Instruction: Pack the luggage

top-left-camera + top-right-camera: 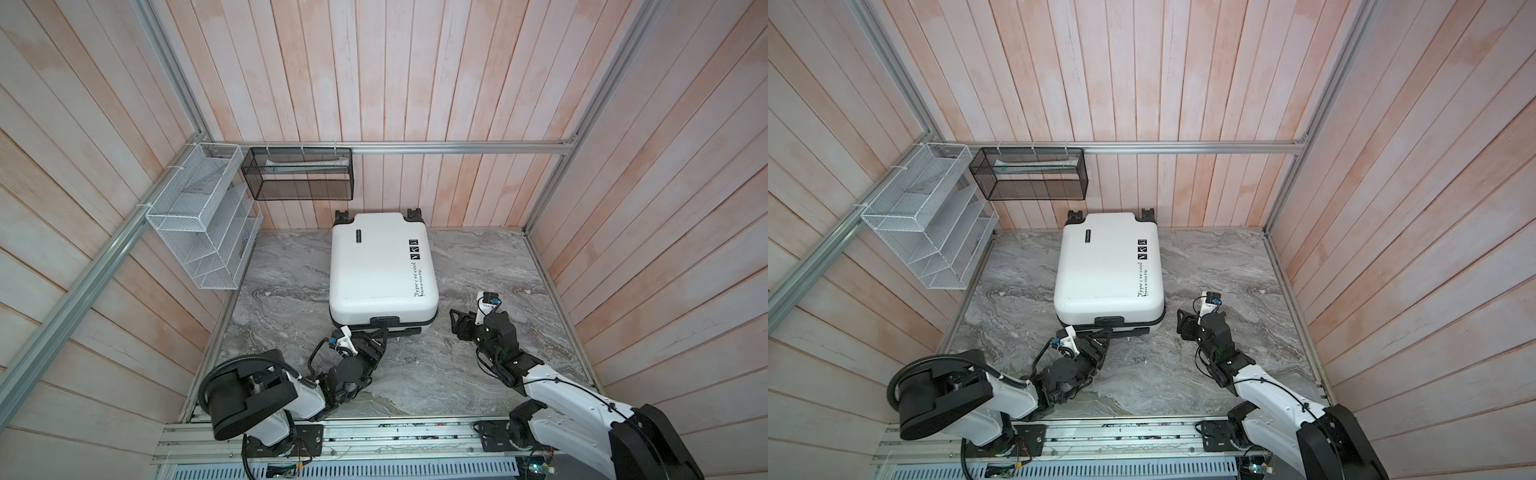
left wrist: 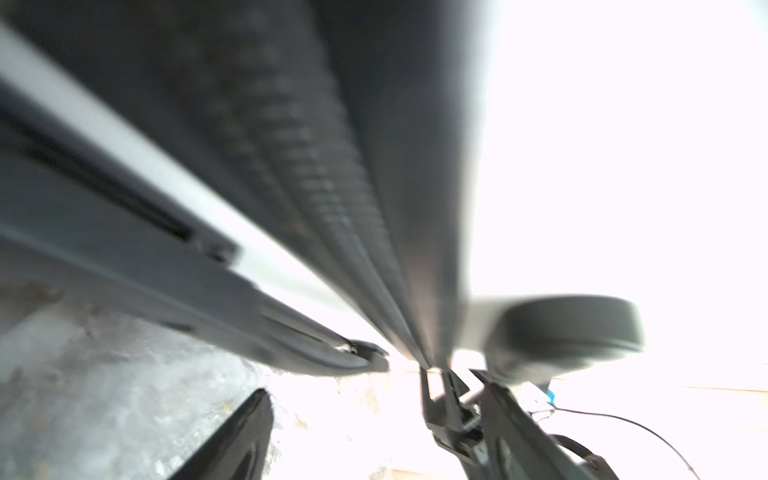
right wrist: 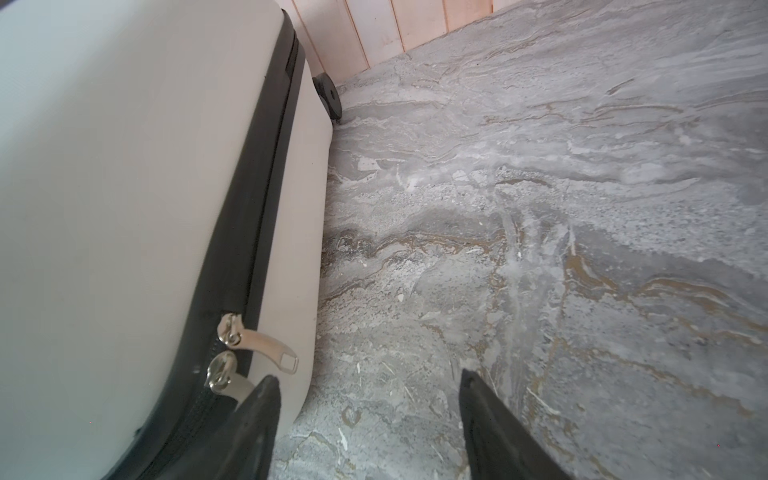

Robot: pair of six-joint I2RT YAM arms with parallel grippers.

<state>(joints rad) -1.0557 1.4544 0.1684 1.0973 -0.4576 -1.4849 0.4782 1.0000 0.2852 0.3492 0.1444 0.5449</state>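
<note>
White luggage (image 1: 378, 266) lies flat and zipped closed mid-counter (image 1: 478, 374), wheels toward the back wall, contents hidden. The left tool (image 1: 380, 337) at its handle (image 1: 384, 320) and the right tool (image 3: 368, 376) beside the zip pulls (image 3: 266, 349) both have jaws spread and hold nothing; either could snag and drag the case. On the walls, a black basket (image 1: 299, 195) holds a long pale packet (image 1: 303, 168); the white rack's (image 1: 199, 232) contents are unclear.

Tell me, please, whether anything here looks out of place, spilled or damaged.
Nothing looks spilled or damaged. The luggage lies flat on the table and looks closed. One oddity is that a long pale item lies in the black mesh basket hanging on the back wall, seemingly left unpacked.
</note>
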